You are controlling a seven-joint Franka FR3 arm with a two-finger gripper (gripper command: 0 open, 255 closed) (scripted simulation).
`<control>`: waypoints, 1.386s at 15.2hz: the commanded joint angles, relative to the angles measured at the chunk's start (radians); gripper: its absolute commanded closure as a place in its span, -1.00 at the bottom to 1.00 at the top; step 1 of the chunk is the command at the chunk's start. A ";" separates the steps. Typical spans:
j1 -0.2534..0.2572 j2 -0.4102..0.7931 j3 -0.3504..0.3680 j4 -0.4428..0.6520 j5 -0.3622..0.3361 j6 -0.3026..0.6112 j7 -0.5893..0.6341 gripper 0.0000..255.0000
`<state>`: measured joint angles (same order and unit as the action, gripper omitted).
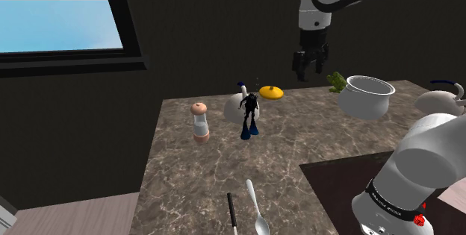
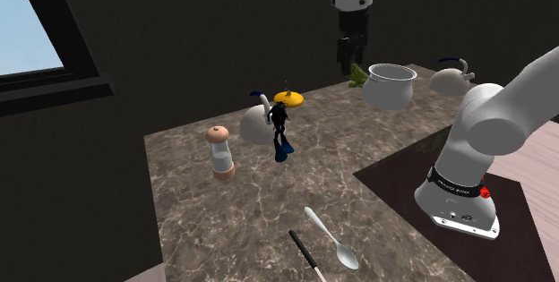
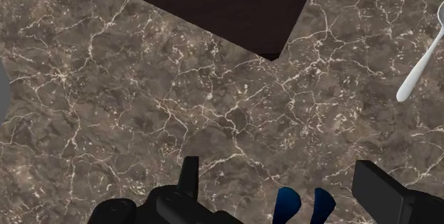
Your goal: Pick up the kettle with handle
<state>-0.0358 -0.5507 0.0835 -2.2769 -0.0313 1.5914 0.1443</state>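
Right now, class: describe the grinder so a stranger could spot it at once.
On the marble counter, look to the side nearest the window. The grinder stands upright there, beside the black diver figurine; it alone has a tan cap and base.

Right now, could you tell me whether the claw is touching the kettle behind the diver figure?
No, in the shoulder view the claw hangs open in the air, well apart from that kettle.

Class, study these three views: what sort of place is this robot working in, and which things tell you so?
Probably a home kitchen. A marble-patterned countertop near a window carries a white cooking pot, a spoon and what looks like a salt or pepper mill.
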 commanded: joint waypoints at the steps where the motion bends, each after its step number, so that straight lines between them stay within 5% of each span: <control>1: -0.007 0.076 0.009 0.024 0.015 0.045 0.041 -1.00; 11: -0.027 0.469 0.032 0.246 0.066 0.185 0.221 -1.00; 21: -0.033 0.873 0.019 0.596 0.107 0.220 0.365 -1.00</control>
<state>-0.0650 0.2875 0.1065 -1.7108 0.0700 1.8084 0.5001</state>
